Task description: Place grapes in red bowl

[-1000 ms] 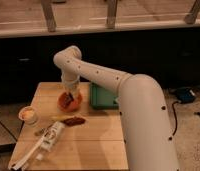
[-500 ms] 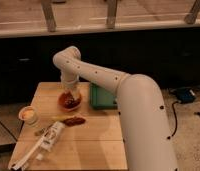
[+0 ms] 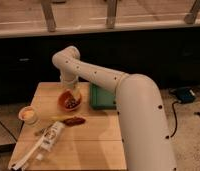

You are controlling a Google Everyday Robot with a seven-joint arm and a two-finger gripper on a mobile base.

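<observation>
- Lifted slightly since half a second earlier, the robot arm (image 3: 100, 80) now leaves more of the red bowl (image 3: 70, 100) in view, dark grapes (image 3: 71, 103) sitting inside it.
- Tool (image 3: 69, 89) hangs just above the bowl's far rim on the wooden table (image 3: 93, 145); whether it is parted or closed cannot be told, and nothing is seen in its hold.
- Grapes appear as a small dark cluster near the bowl's middle; no clear long axis or direction can be made out.
- Judged from this, the placing looks all but done: the step in hand is a clean retreat, best made straight up so the rim is not nudged.
- Nearby lie a green container (image 3: 100, 97) beside the bowl, a small cup (image 3: 29, 114), a brown snack (image 3: 73, 121) and a white bottle (image 3: 45, 142) on its side.
</observation>
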